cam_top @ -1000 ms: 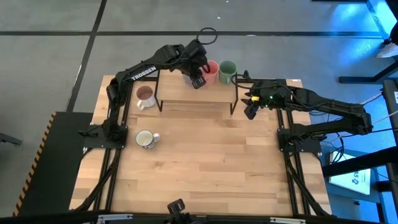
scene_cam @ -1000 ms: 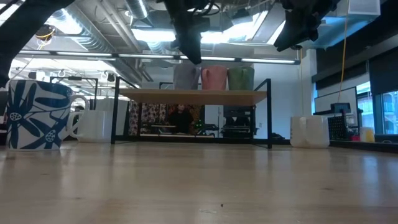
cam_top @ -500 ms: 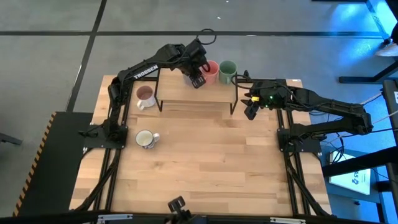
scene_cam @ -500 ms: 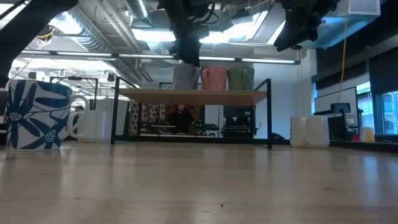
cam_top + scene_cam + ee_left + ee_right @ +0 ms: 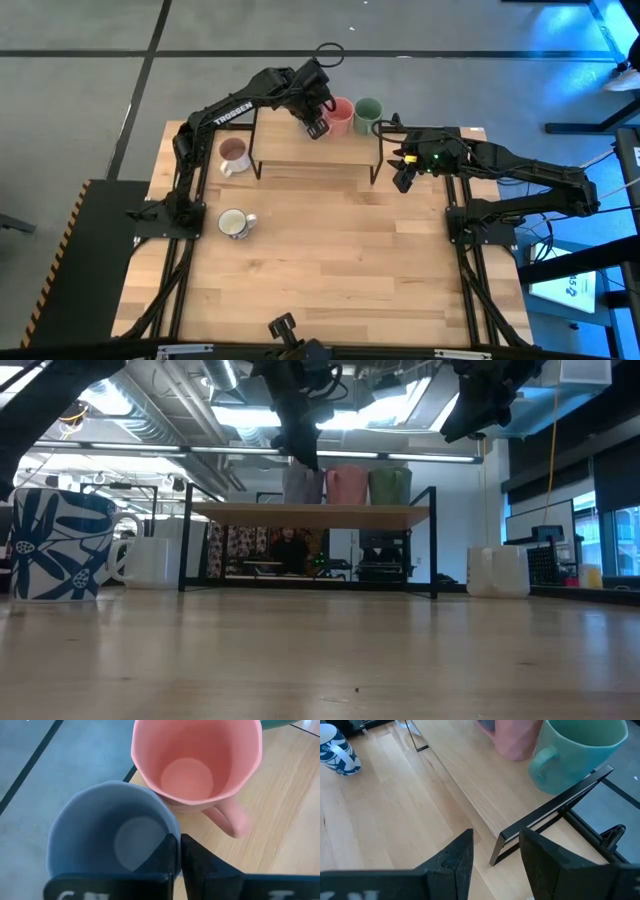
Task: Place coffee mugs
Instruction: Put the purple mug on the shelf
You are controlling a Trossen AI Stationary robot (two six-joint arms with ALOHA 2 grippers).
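Note:
My left gripper [image 5: 318, 127] [image 5: 178, 855] is at the raised wooden shelf [image 5: 300, 150] by the far edge, shut on the purple-blue mug [image 5: 107, 837] [image 5: 302, 485]. That mug stands against the coral pink mug [image 5: 195, 765] [image 5: 341, 114], with the green mug [image 5: 367, 113] [image 5: 572, 752] beside it; all stand upright on the shelf. My right gripper [image 5: 401, 174] [image 5: 495, 855] hangs open in the air off the shelf's right end. The dusty pink mug with white outside [image 5: 233, 155] and a blue-patterned white mug [image 5: 233, 223] [image 5: 55, 545] stand on the table at the left. My left gripper pinches the purple-blue mug's wall at the rim [image 5: 167, 827], on the side toward the coral pink mug, with one finger [image 5: 167, 857] inside and the other [image 5: 197, 867] outside. The fingers come from above, pointing down. The mug is upright with its base at the shelf top.
The shelf has black metal legs [image 5: 555, 805] and open room beneath it [image 5: 310, 555]. A white object [image 5: 497, 572] stands at the table's far right. The middle and near part of the table [image 5: 340, 270] is bare wood.
My left gripper has dipped slightly and shut on the purple-blue mug. My right arm has kept still.

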